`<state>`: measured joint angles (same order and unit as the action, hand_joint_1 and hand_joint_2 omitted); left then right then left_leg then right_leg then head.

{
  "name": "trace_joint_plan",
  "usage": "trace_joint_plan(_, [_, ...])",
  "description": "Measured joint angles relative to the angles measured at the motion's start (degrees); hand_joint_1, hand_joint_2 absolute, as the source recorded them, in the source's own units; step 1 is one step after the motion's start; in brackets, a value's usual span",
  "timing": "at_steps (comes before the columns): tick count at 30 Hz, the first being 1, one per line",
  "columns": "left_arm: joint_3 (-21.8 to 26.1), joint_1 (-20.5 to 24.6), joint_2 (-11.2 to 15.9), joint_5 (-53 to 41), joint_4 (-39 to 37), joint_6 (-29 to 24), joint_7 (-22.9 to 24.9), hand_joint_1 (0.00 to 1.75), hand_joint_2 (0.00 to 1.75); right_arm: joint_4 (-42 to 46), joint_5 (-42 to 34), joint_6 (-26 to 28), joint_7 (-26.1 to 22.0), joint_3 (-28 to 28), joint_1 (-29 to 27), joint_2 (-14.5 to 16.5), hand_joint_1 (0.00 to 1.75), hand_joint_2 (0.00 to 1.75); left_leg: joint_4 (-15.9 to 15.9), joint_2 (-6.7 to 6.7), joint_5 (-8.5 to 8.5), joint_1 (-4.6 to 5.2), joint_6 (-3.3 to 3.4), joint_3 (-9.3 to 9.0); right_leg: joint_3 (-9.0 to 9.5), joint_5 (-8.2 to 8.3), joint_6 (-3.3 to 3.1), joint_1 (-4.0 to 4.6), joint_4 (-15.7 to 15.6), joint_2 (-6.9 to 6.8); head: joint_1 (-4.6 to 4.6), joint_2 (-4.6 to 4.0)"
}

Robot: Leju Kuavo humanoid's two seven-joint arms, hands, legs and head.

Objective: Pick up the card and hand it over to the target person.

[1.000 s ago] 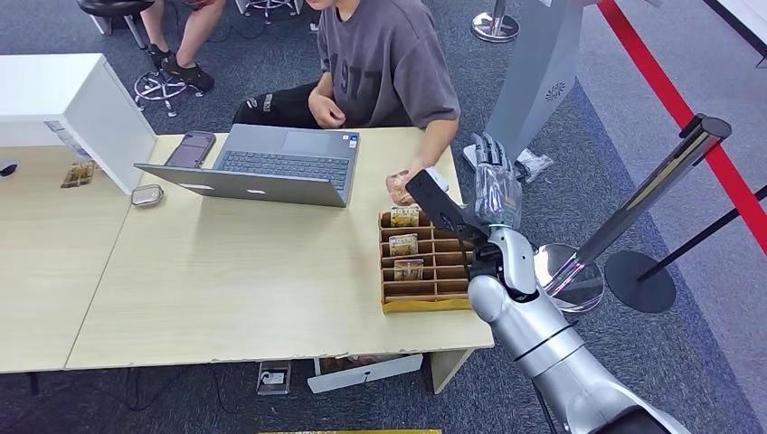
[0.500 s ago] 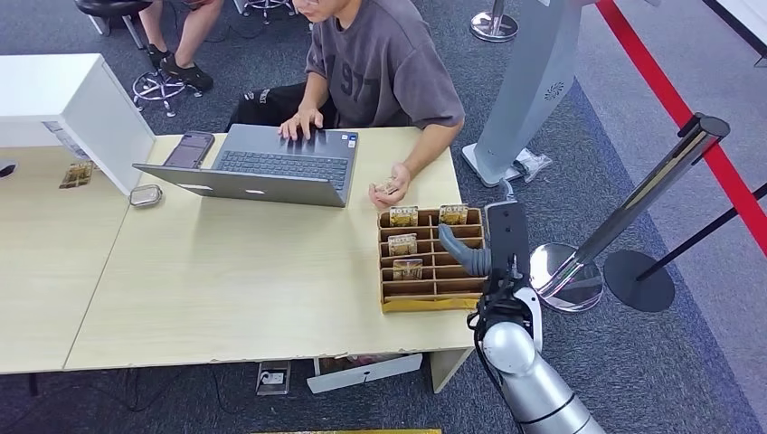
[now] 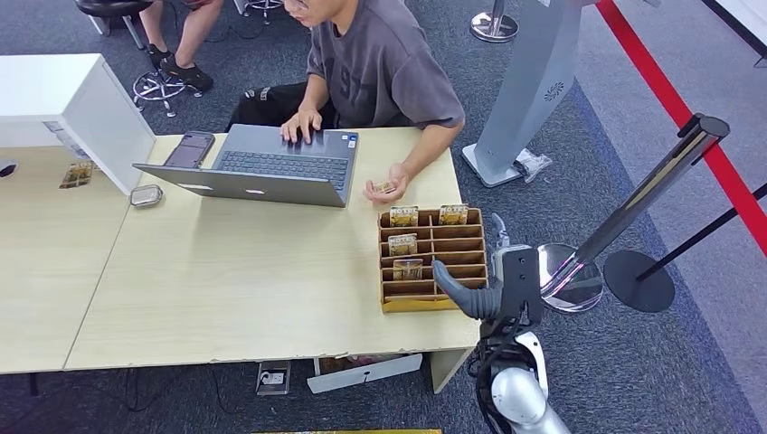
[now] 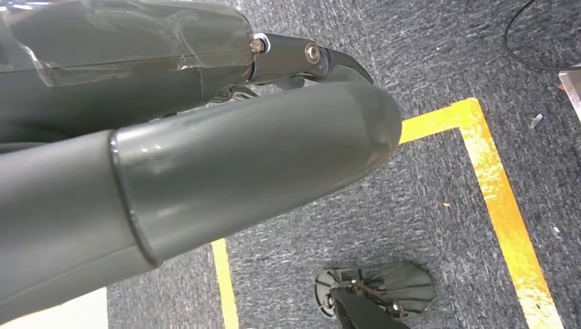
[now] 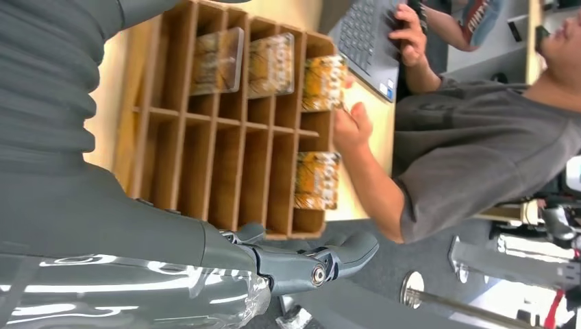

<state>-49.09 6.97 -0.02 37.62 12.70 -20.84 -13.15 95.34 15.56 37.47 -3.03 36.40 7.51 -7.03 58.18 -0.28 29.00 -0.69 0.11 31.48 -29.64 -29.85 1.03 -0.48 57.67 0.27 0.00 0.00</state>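
A seated person in a grey shirt [image 3: 384,63] holds a small card [image 3: 385,187] in one hand on the table, just behind the wooden card rack [image 3: 459,258]. Several cards stand in the rack's slots, such as two cards [image 3: 404,216] in the back row. My right hand [image 3: 493,291] hangs low at the table's right edge, beside the rack's front corner, fingers apart and holding nothing. In the right wrist view its fingers [image 5: 322,260] point past the rack [image 5: 185,116] toward the carpet. My left hand [image 4: 205,157] hangs over the carpet, holding nothing.
An open laptop [image 3: 271,163], a phone [image 3: 190,149] and a white box [image 3: 72,104] are on the table. A chrome stanchion [image 3: 651,194] and a grey kiosk [image 3: 534,81] stand to my right. Yellow floor tape [image 4: 507,205] lies below my left hand.
My right arm dropped from a raised reach toward the person down to the table's right edge. The person drew the card hand back and put the other hand on the laptop.
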Motion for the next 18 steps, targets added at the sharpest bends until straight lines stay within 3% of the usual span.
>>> trace_joint_plan(18, [-0.32,0.01,0.21,0.20,0.15,-0.35,-0.14,0.00,0.00,-0.96,-1.11,1.07,0.38,0.56,0.97,-0.75,0.00,1.75,0.01,-0.01,0.00,0.00,0.01,0.01,0.00,0.00,0.01,0.00,0.01,0.00,0.00,0.00])
